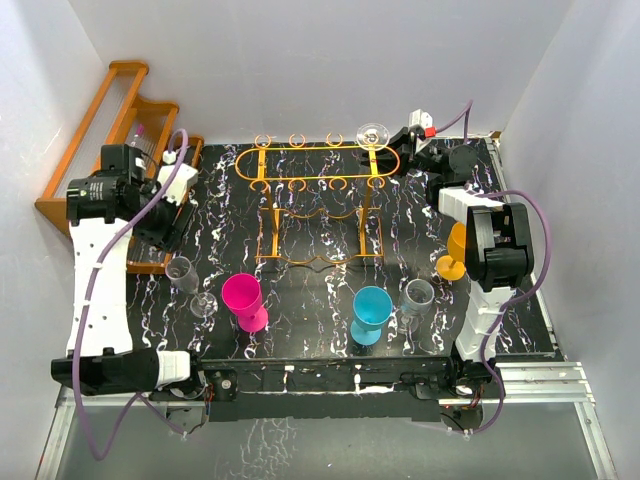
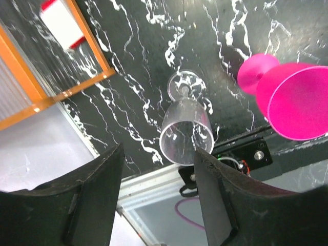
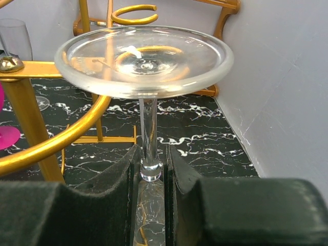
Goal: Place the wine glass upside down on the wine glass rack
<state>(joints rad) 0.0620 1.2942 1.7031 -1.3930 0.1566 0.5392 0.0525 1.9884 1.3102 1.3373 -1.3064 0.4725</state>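
Note:
A clear wine glass hangs upside down, its round foot on top. My right gripper is shut on its stem just above the bowl. In the top view the foot is over a ring loop at the back right end of the orange-gold wire rack. The rack's top bar curves just left of the stem. I cannot tell whether the foot rests on the loop. My left gripper is open and empty above another clear glass, which stands upright on the table.
On the black marbled table stand a pink glass, a blue glass, a grey glass and an orange glass. A brown wooden stepped rack is at the far left. White walls close in the back and sides.

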